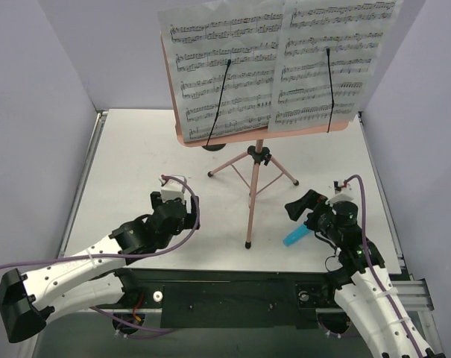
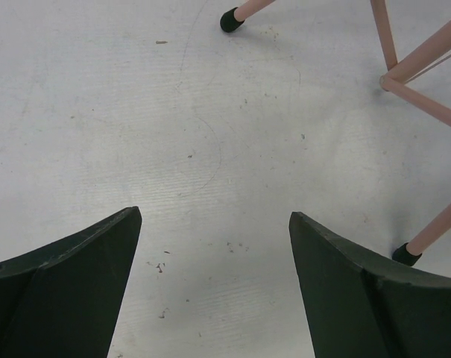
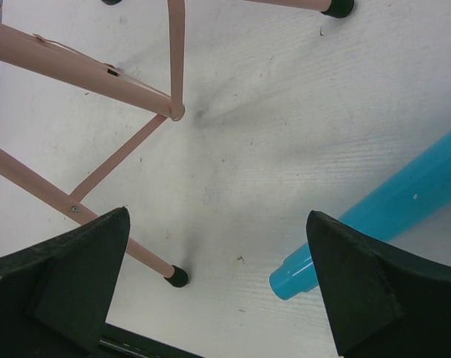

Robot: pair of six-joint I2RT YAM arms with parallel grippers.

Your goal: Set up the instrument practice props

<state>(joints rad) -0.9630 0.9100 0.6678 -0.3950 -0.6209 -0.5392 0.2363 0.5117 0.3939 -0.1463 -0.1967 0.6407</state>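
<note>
Pinning two music sheets [image 1: 203,60] to the pink music stand [image 1: 259,155], black wire holders [image 1: 218,101] leave them readable; both jaws gape wide, empty.

The left arm [image 1: 76,270] and the right arm [image 1: 378,306] share one build: rounded white shell links joined by black joint housings. A boxy black housing [image 1: 16,306] caps the left arm's lower link. A thin purple left cable [image 1: 193,216] runs along the left arm, and a purple right cable [image 1: 364,205] runs along the right one. A small white block [image 1: 171,192] with red marks tops the left wrist.

The left end effector [image 2: 214,224] has matte, dark, wedge-shaped fingers [image 2: 68,283] with straight edges. The right end effector [image 3: 218,220] has matching fingers [image 3: 359,283].

Both bases are bolted to a black plate [image 1: 232,294] along the near edge of the bench [image 1: 136,149].
</note>
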